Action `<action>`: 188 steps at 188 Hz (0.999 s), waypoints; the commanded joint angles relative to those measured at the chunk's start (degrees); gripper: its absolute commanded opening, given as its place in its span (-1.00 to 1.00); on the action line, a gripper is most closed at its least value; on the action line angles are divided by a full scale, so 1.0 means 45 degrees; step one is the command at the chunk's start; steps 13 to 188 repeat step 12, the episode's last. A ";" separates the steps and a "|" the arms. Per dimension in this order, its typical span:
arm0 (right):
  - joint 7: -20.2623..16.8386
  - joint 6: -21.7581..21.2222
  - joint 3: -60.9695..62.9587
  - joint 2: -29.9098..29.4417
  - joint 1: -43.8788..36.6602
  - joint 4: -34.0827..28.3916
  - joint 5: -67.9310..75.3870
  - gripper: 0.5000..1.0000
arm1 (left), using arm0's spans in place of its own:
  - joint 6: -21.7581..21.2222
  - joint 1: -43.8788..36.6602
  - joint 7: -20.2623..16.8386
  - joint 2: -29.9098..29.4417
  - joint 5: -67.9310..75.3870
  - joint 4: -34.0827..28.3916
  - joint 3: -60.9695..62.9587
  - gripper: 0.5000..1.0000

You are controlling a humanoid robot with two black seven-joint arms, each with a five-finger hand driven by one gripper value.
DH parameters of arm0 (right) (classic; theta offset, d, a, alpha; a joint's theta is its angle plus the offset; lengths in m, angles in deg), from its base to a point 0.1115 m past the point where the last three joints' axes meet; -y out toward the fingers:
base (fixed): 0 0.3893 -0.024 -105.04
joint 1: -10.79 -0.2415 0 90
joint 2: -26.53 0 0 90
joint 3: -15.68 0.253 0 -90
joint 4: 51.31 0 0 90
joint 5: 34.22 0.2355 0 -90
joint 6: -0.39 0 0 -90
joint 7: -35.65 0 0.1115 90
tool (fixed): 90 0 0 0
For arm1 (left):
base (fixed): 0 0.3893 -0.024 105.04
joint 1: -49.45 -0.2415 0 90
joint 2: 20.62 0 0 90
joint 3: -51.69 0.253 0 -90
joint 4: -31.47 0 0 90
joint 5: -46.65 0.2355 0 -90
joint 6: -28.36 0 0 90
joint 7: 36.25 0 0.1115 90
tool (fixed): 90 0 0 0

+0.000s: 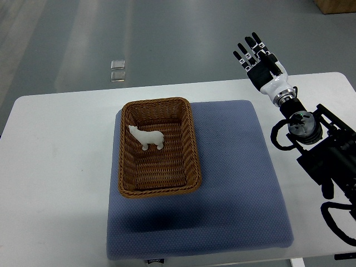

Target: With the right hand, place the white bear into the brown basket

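Observation:
The white bear (147,137) stands inside the brown wicker basket (193,146), toward its far left part. The basket sits on a blue-grey mat (239,167) on the white table. My right hand (257,57) is raised past the table's far edge, well to the right of the basket. Its fingers are spread straight and hold nothing. The right arm comes in from the right edge. The left arm does not show.
The white table (55,167) extends to the left of the mat. Two small clear objects (117,70) lie on the grey floor beyond the table. A brown box corner (336,5) shows at the top right.

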 commanded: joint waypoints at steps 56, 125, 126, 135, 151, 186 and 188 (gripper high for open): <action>0.0077 -0.0041 -0.0138 -0.0006 0.0024 0.0001 -0.0019 0.71 | 0.0000 -0.0019 -0.0001 0.0000 0.0000 0.0019 0.0001 1.00; 0.0077 -0.0041 -0.0138 -0.0006 0.0024 0.0001 -0.0019 0.71 | 0.0000 -0.0019 -0.0001 0.0000 0.0000 0.0019 0.0001 1.00; 0.0077 -0.0041 -0.0138 -0.0006 0.0024 0.0001 -0.0019 0.71 | 0.0000 -0.0019 -0.0001 0.0000 0.0000 0.0019 0.0001 1.00; 0.0077 -0.0041 -0.0138 -0.0006 0.0024 0.0001 -0.0019 0.71 | 0.0000 -0.0019 -0.0001 0.0000 0.0000 0.0019 0.0001 1.00; 0.0077 -0.0041 -0.0138 -0.0006 0.0024 0.0001 -0.0019 0.71 | 0.0000 -0.0019 -0.0001 0.0000 0.0000 0.0019 0.0001 1.00; 0.0077 -0.0041 -0.0138 -0.0006 0.0024 0.0001 -0.0019 0.71 | 0.0000 -0.0019 -0.0001 0.0000 0.0000 0.0019 0.0001 1.00; 0.0077 -0.0041 -0.0138 -0.0006 0.0024 0.0001 -0.0019 0.71 | 0.0000 -0.0019 -0.0001 0.0000 0.0000 0.0019 0.0001 1.00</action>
